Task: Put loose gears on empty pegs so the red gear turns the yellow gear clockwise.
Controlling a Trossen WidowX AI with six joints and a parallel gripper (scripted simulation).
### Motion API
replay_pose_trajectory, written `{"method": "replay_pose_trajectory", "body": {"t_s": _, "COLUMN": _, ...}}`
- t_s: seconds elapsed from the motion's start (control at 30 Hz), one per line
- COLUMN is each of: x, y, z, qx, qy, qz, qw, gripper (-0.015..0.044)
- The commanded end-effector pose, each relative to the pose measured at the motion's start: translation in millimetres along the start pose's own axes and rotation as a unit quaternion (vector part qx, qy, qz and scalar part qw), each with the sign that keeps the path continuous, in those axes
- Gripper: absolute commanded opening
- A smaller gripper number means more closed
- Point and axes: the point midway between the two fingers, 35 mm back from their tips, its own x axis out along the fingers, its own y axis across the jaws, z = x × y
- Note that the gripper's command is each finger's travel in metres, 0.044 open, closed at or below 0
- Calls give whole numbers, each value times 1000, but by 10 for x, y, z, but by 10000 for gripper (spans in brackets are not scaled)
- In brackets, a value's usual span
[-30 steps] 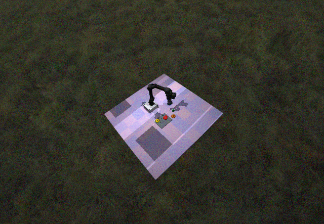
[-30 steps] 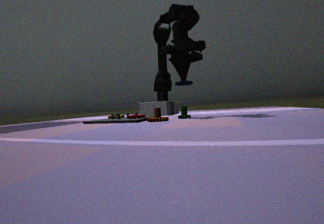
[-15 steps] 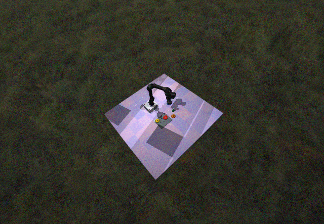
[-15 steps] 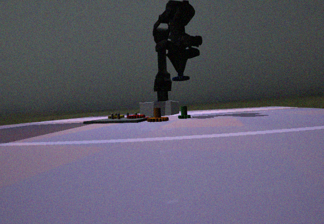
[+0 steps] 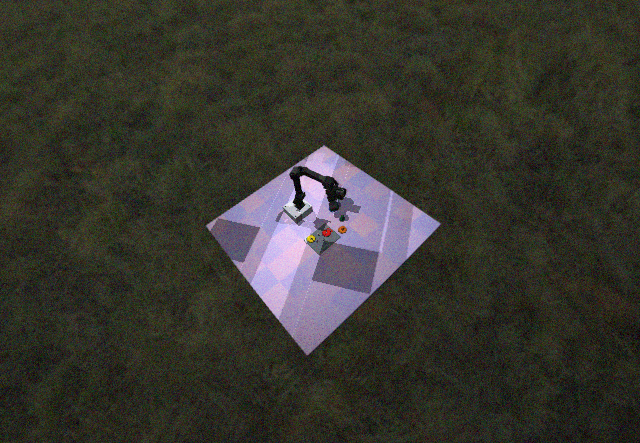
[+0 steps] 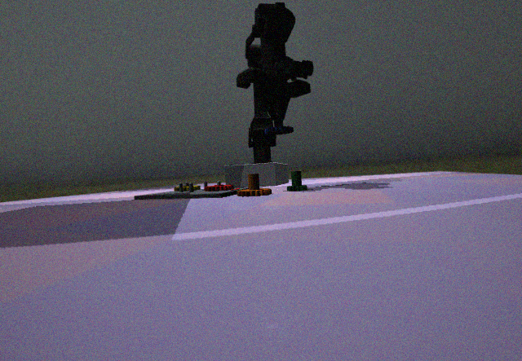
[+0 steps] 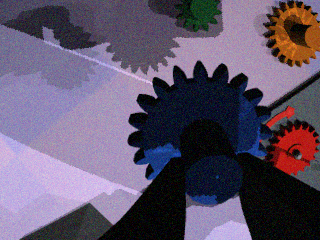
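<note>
My gripper (image 5: 333, 207) (image 6: 278, 125) (image 7: 210, 166) is shut on the stem of a large blue gear (image 6: 285, 129) (image 7: 200, 97), held level high above the table, off the grey board (image 5: 321, 247) (image 6: 168, 195) (image 7: 306, 102). The red gear (image 5: 324, 232) (image 6: 218, 187) (image 7: 300, 142) and the yellow gear (image 5: 310, 238) (image 6: 185, 188) sit on the board. Thin empty pegs (image 6: 191, 187) stand near them. An orange gear (image 5: 342, 229) (image 6: 253, 191) (image 7: 281, 41) and a small green gear (image 5: 342, 218) (image 6: 296, 182) (image 7: 202, 10) lie flat on the table beside the board.
The arm's pale base (image 5: 297, 212) (image 6: 240, 174) stands behind the board. Dark shadow patches (image 5: 345, 267) lie on the table. The orange gear is closest to the board's edge; the green one is farther off. A red arrow (image 7: 286, 113) curves beside the red gear.
</note>
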Motion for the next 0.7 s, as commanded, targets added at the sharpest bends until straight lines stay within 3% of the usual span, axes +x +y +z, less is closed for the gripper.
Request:
{"method": "replay_pose_trajectory", "body": {"t_s": 0.0, "x": 62, "y": -80, "z": -62, "qx": 1, "qy": 5, "qz": 1, "qw": 1000, "gripper": 0}}
{"method": "replay_pose_trajectory", "body": {"t_s": 0.67, "x": 221, "y": -403, "z": -375, "qx": 17, "qy": 21, "qz": 2, "qw": 1000, "gripper": 0}}
